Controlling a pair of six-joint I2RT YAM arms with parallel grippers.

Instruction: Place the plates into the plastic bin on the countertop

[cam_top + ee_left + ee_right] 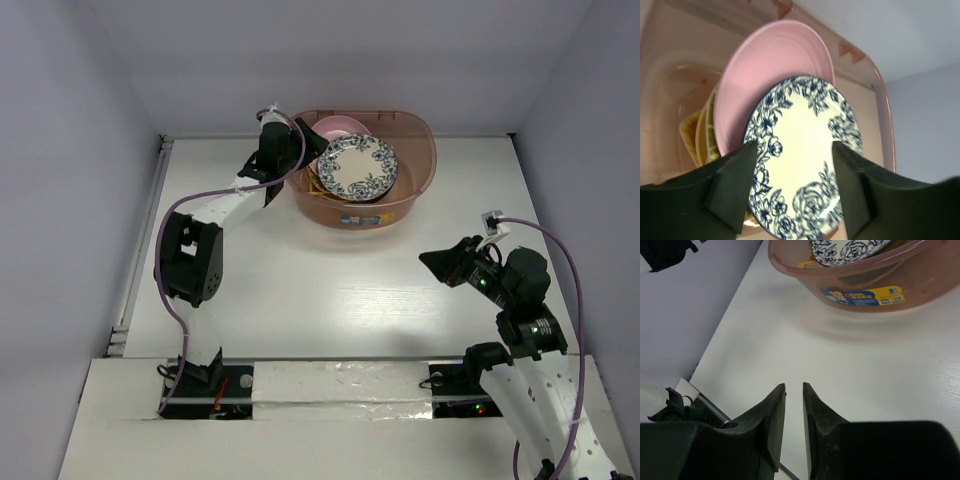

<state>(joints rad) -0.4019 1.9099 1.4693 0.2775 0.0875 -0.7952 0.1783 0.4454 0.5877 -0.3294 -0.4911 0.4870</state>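
The reddish plastic bin stands at the back of the white countertop. Inside it, a blue-and-white floral plate lies tilted on top of a pink plate. Edges of yellow and orange dishes show beneath them on the left. My left gripper hovers over the bin's left rim. In the left wrist view this gripper is open, its fingers apart on either side of the floral plate and not pressing it. My right gripper hangs over the bare countertop, front right of the bin. Its jaws stand a narrow gap apart with nothing between.
Pale lilac walls close in the counter on the left, back and right. The bin carries a yellow and blue label on its near side. The left arm's elbow rises over the left part of the counter.
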